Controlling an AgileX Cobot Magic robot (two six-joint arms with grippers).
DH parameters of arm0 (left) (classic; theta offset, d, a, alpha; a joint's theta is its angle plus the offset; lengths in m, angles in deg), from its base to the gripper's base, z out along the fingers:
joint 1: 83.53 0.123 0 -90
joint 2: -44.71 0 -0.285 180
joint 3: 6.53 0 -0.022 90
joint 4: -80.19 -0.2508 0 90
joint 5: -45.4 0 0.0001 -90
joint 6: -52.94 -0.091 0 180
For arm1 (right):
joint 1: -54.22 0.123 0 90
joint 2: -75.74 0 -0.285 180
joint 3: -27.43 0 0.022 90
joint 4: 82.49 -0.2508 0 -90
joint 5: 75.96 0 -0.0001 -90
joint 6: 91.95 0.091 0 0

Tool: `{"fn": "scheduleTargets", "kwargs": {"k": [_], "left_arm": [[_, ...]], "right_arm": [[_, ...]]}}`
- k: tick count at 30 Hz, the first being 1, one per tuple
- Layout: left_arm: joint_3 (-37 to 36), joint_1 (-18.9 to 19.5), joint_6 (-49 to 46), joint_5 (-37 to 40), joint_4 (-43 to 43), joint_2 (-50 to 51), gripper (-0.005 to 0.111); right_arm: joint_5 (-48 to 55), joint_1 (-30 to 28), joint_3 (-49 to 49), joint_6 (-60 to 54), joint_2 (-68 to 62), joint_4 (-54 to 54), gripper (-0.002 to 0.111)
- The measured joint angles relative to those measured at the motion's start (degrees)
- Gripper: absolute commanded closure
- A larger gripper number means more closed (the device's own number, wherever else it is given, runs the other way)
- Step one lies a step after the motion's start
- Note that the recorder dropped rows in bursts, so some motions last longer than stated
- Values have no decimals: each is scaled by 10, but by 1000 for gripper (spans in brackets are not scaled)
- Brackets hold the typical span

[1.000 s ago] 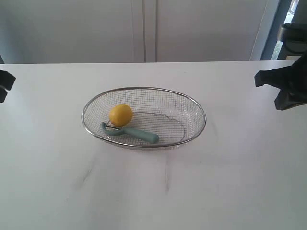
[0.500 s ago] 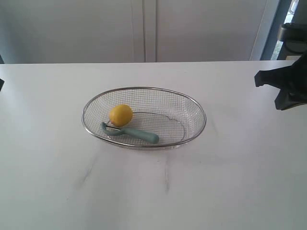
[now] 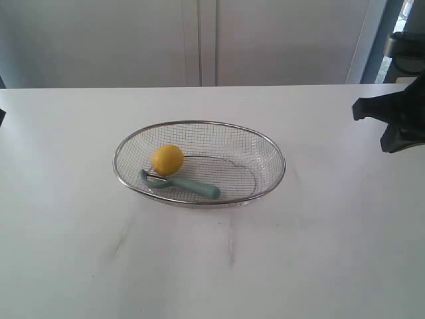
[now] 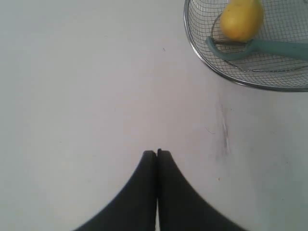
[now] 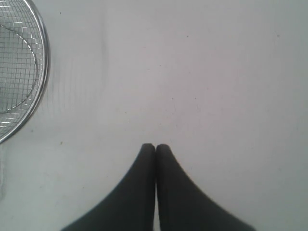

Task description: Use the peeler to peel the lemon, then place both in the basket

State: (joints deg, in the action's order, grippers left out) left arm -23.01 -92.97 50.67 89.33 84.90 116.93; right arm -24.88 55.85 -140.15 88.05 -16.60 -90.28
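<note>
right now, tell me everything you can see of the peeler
The peeler is slim, with a dull teal-green handle that looks plastic and a curved head holding a thin metal blade. It lies flat on the floor of the wire mesh basket, close to the near wall in the exterior view, head to the left and handle to the right. Its head sits against the lemon, apparently touching it. Nothing grips it.
</note>
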Motion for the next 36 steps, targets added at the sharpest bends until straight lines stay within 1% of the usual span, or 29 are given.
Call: {"fn": "scheduleTargets", "kwargs": {"k": [8,11,15,22,26,29,36], "left_arm": [[-3,0,0,-1,0,-9,107],[-21,0,0,-3,0,-33,107],[-71,0,0,-10,0,-77,107],[-192,0,0,-107,0,-166,107],[-248,0,0,-124,0,-209,107],[-279,13,0,-127,0,-238,107],[-338,62,0,-129,0,-301,107]], "right_arm": [[0,0,0,0,0,0,108],[0,0,0,0,0,0,108],[0,0,0,0,0,0,108],[0,0,0,0,0,0,108],[0,0,0,0,0,0,108],[0,0,0,0,0,0,108],[0,0,0,0,0,0,108]]}}
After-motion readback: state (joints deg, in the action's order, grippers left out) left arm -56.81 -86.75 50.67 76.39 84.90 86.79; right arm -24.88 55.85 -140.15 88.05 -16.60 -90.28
